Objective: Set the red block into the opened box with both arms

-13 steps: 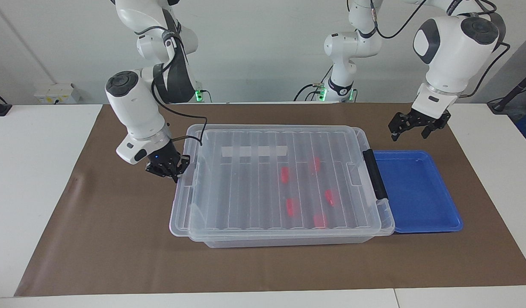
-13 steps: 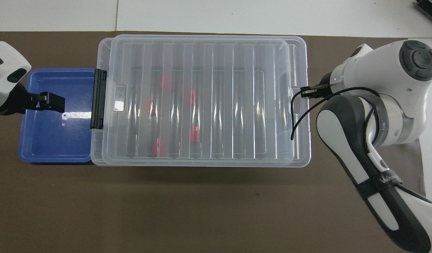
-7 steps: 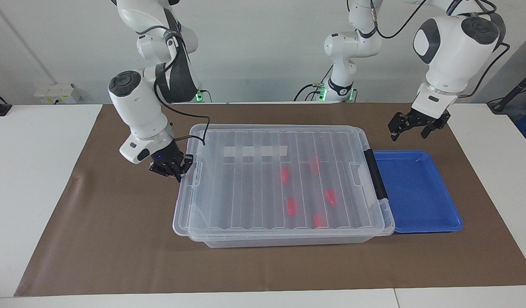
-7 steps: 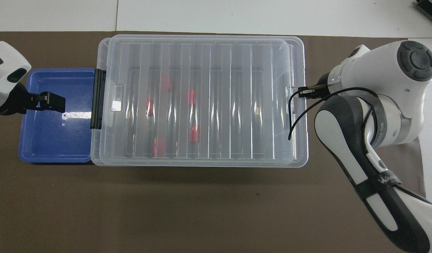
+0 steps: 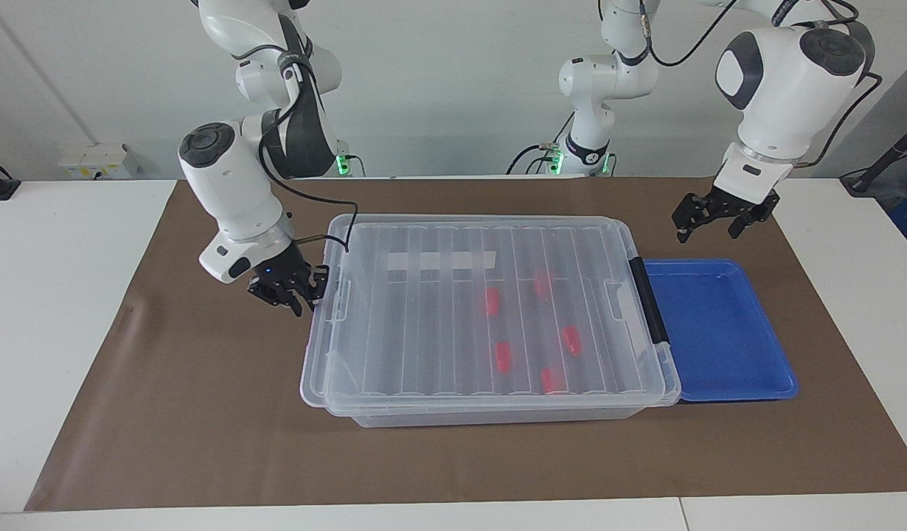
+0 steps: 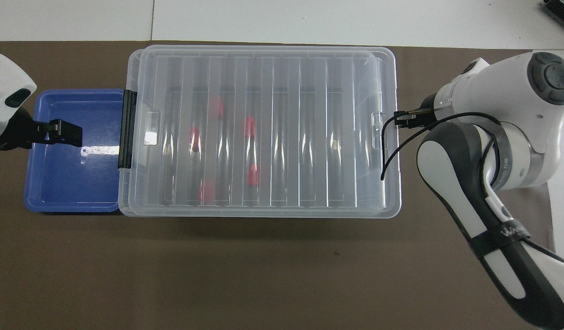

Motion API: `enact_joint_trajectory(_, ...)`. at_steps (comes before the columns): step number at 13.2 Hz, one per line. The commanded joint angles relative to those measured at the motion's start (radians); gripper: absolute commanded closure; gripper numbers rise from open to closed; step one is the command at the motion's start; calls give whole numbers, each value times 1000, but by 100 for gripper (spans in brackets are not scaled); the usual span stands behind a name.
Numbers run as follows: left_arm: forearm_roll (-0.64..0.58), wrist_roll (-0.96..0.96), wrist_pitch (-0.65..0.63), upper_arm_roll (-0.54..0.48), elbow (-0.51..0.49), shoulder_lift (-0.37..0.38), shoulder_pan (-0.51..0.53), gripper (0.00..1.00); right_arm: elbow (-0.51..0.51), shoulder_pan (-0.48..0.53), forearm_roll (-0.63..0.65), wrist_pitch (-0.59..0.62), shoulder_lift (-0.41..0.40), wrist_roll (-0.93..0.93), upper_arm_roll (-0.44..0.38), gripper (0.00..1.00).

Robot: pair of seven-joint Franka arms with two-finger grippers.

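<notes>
The box is a clear bin lying across the mat with its ribbed lid resting flat on top. Several red blocks, such as one red block, show through the lid inside the box. My right gripper hangs low just off the lid's edge at the right arm's end of the box, apart from it; in the overhead view the right gripper points at that edge. My left gripper is open and empty, raised over the blue tray.
The shallow blue tray lies against the box's black handle at the left arm's end. A brown mat covers the table under everything. A black cable loops from the right wrist over the lid's corner.
The lid slid a little toward the left arm's end and now sits squarer on the box. The right gripper then began to open by the lid's edge. The left arm has barely moved.
</notes>
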State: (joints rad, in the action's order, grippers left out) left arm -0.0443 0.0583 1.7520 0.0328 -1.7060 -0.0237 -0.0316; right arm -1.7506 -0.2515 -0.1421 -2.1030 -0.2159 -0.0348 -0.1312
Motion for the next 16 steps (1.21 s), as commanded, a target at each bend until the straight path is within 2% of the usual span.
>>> enact_joint_trajectory(1, 20, -15, -8, 6, -24, 30, 12, 0, 17, 24, 120, 52, 42, -94, -2, 0)
enact_joint_trajectory(3, 20, -15, -8, 4, -21, 30, 12, 0, 57, 34, 206, 134, 65, -131, -2, 0)
enact_joint_trajectory(6, 46, -9, -9, 4, -18, 30, 12, 0, 89, 93, 208, 266, 140, -126, -2, 0)
enact_joint_trajectory(8, 54, -8, -9, 6, -18, 31, 12, 0, 120, 112, 205, 395, 191, -125, -1, 0)
enact_joint_trajectory(10, 55, -8, -8, 6, -20, 31, 12, 0, 189, 129, 196, 553, 208, -91, -5, 0)
enact_joint_trajectory(11, 54, -8, -8, 6, -20, 31, 12, 0, 195, 136, 188, 592, 211, -67, -5, 0)
enact_joint_trajectory(14, 54, -8, -5, 6, -21, 31, 13, 0, 152, 140, 188, 600, 236, -50, -4, 0)
enact_joint_trajectory(16, 55, -8, -6, 6, -20, 31, 13, 0, 152, 158, 191, 597, 236, 42, -5, 0)
